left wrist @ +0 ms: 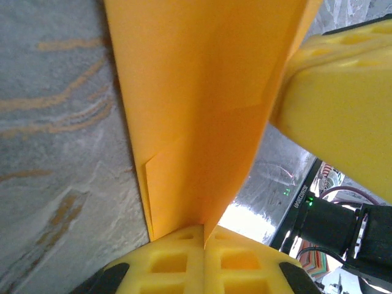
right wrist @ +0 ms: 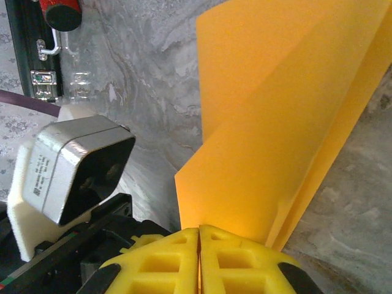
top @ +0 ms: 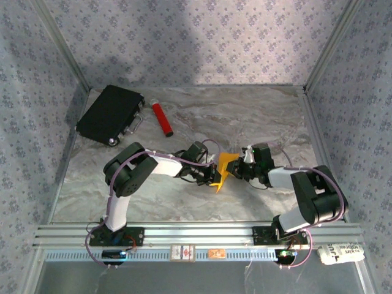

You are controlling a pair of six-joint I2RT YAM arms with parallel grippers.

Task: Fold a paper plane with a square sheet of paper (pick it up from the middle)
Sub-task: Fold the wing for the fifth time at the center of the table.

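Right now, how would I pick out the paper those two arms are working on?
On the marble table, find where the left gripper and right gripper meet. Both pinch the orange-yellow sheet: thin, creased paper, unlike the red cylinder and black case at back left.

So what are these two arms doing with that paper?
They hold one orange-yellow sheet of paper between them over the table. The left gripper and right gripper are each shut on an edge. The sheet is already creased into several folds. A black case and red cylinder lie at the back left.
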